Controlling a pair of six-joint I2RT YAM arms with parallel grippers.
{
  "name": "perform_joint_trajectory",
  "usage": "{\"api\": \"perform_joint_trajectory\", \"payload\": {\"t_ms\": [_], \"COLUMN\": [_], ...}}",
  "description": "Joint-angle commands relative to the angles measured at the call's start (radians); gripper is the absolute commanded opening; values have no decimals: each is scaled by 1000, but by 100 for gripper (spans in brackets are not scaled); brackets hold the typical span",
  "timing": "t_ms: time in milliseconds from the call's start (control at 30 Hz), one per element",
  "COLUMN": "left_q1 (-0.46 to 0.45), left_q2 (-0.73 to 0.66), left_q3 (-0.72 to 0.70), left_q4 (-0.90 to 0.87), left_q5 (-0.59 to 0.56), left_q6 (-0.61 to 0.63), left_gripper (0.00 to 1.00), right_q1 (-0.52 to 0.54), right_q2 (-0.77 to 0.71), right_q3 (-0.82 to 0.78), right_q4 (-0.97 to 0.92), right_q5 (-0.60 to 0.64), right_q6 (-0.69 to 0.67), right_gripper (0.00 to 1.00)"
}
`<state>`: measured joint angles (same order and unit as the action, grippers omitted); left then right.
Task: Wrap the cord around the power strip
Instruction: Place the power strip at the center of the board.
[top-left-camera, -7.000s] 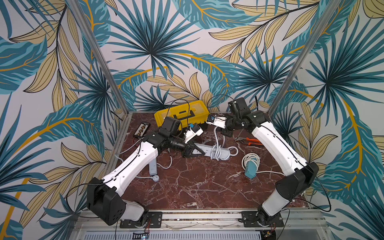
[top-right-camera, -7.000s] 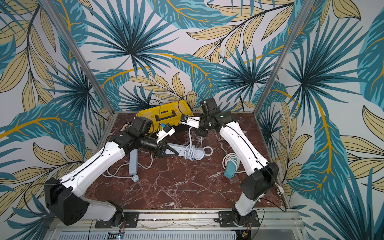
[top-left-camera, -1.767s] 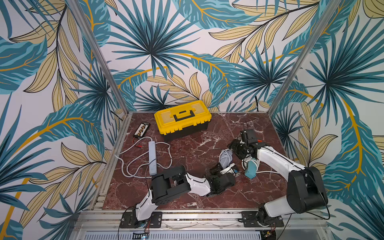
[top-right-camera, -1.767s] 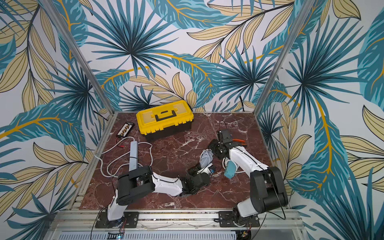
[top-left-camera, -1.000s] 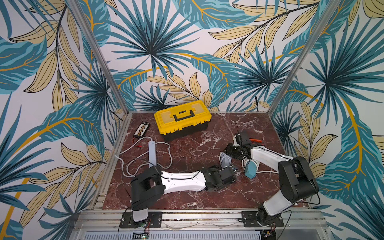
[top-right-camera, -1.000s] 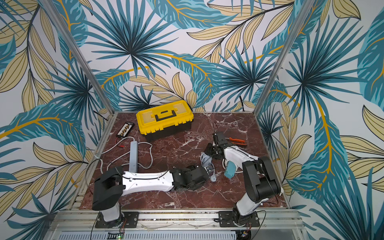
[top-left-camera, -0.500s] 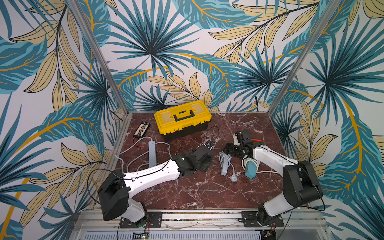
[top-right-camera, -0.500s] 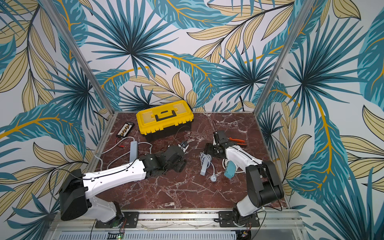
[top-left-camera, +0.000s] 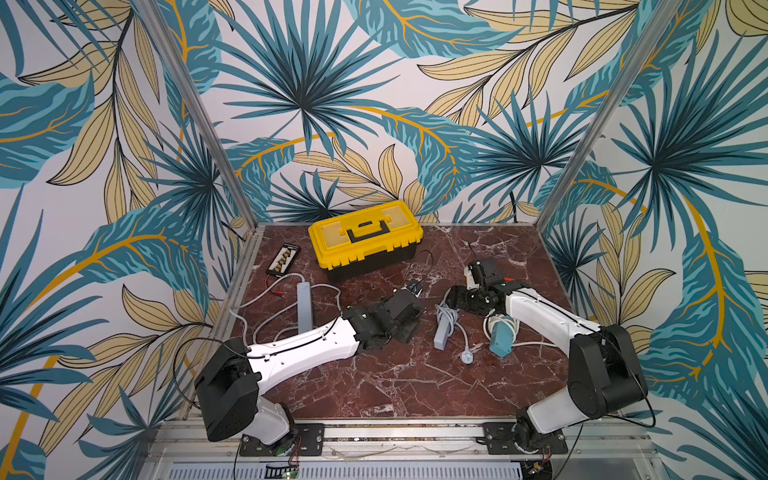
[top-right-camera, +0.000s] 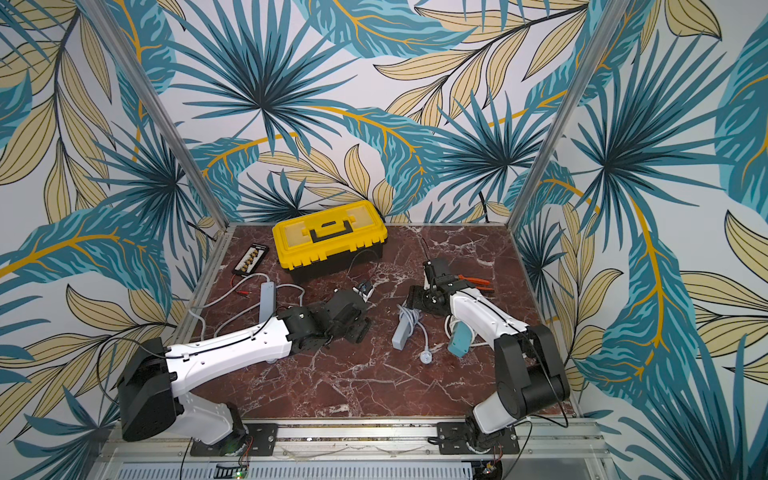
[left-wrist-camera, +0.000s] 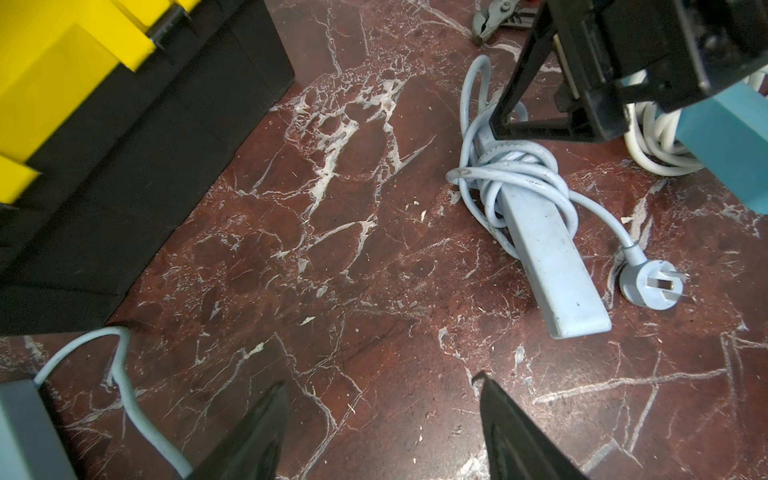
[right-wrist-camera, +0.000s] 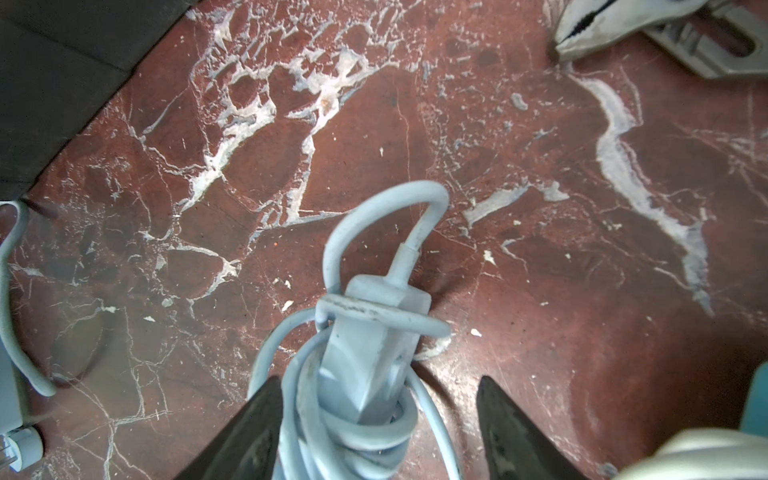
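Note:
The pale grey power strip (top-left-camera: 444, 330) (top-right-camera: 404, 330) lies flat on the marble table right of centre. Its cord (left-wrist-camera: 505, 166) is wound round its far half. The plug (top-left-camera: 467, 356) (left-wrist-camera: 650, 286) rests loose on the table beside it. My right gripper (top-left-camera: 454, 300) (right-wrist-camera: 378, 386) is open and straddles the strip's cord end (right-wrist-camera: 365, 332); one finger is close against the coils, with a gap at the other. My left gripper (top-left-camera: 411, 322) (left-wrist-camera: 382, 382) stands open and empty over bare marble, to the left of the strip.
A yellow toolbox (top-left-camera: 365, 237) stands at the back. A second grey power strip (top-left-camera: 304, 307) with loose cord lies at the left, beside a black connector board (top-left-camera: 283, 259). A teal device (top-left-camera: 500, 338) with white cord sits right of the wrapped strip. Orange-handled pliers (top-right-camera: 478, 282) lie behind the right arm.
My left arm has swung back and to the left, away from the power strip. My right gripper has opened, and the strip now lies flat on the table.

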<state>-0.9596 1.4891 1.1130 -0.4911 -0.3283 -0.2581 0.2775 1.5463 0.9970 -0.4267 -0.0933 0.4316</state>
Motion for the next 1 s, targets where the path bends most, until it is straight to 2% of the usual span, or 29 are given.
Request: {"api": "perform_joint_trajectory", "payload": {"t_ms": [0, 400, 533, 633, 700, 800, 900, 967], "left_q1": [18, 63, 143, 247, 344, 523, 680, 756], "left_q2": [-30, -57, -98, -168, -229, -287, -273, -213], "left_q3": [-21, -42, -58, -118, -194, -288, -330, -331], "left_q4": [-7, -14, -84, -133, -142, -142, -142, -139], "left_q5": [11, 17, 19, 36, 35, 82, 98, 109], "left_q6": [-14, -20, -79, -148, -208, -235, -214, -198], "left_gripper": [73, 73, 72, 72, 72, 73, 74, 76], "right_q1": [12, 53, 65, 70, 78, 107, 164, 204], "right_q2": [9, 63, 19, -39, -79, -110, -110, -109], "right_q3": [24, 21, 65, 100, 120, 145, 177, 186], "right_q4": [-39, -60, -127, -188, -216, -244, -260, -246], "right_q5": [28, 54, 128, 199, 238, 258, 282, 288], "right_q6": [-22, 21, 0, -20, -32, -40, -48, -42], "right_gripper": [73, 73, 74, 75, 76, 76, 76, 76]}}
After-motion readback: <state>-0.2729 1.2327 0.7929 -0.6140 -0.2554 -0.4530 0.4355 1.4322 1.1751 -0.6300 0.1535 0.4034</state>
